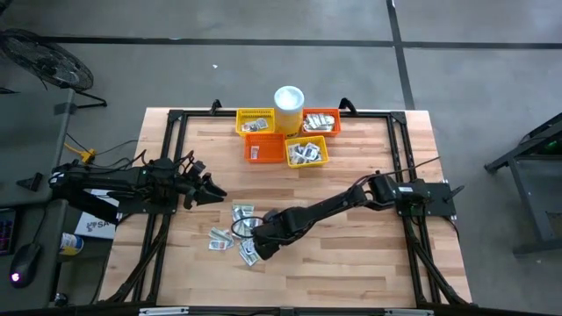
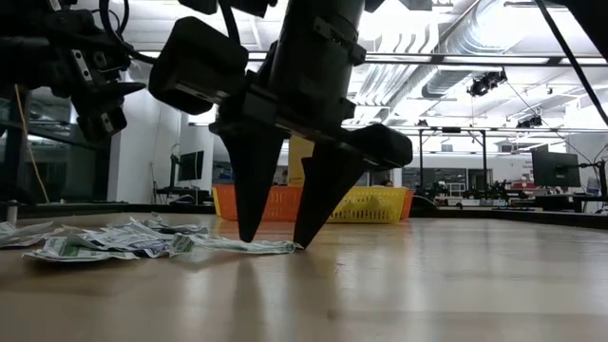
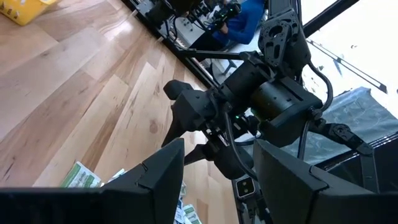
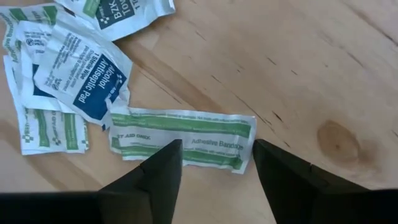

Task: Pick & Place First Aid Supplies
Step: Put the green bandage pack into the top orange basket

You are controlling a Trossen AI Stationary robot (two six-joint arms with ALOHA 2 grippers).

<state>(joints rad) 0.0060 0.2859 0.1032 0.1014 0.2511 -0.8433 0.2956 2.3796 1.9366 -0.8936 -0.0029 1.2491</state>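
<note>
Wooden boards make up the table [image 1: 351, 263], and two dark arms work over it. Near the middle front of the table lies a loose pile of first aid packets [image 1: 235, 235]; from above about eight show, but they overlap, so the exact count cannot be told. The right gripper [image 2: 274, 242] is down at the pile with its two fingers spread apart, and both tips touch the table. Between those tips lies one white packet with green stripes, the bandage packet [image 4: 181, 140], flat on the wood and not lifted. Just beside it is one blue and white alcohol pad packet [image 4: 87, 74], and a few more packets lie around it. At the far edge of the table stand four small baskets: two yellow baskets [image 1: 255, 122] and two orange baskets [image 1: 264, 148], each with packets inside. One yellow tub with a white lid [image 1: 289, 107] stands between them. The left gripper [image 1: 213, 188] waits above the left side of the table, away from the pile, with its fingers partly open and nothing in them.
</note>
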